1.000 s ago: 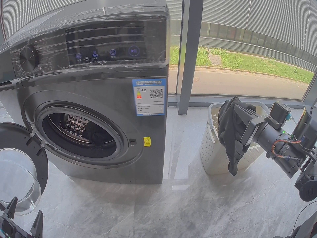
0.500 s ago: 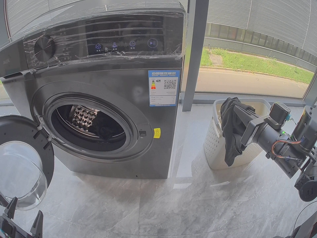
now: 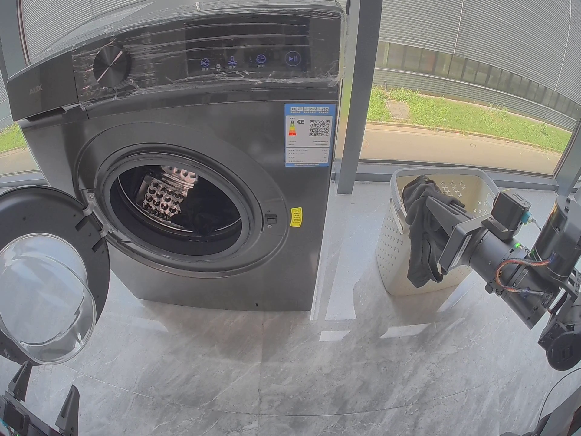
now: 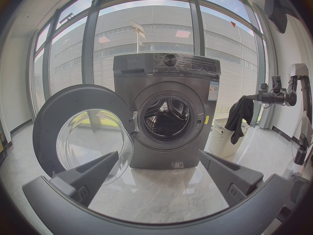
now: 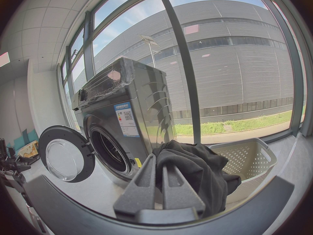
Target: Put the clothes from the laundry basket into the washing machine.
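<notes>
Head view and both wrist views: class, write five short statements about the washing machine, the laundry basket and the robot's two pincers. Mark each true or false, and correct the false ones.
1. The washing machine has its door swung open. True.
2. The right pincer is shut on a dark garment. True.
3. The dark garment lies inside the drum. False: it hangs from the right pincer at the laundry basket, outside the machine.
4. The left pincer grips a towel. False: it is open and holds nothing.
5. The laundry basket stands on the floor on the robot's right of the washing machine. True.
</notes>
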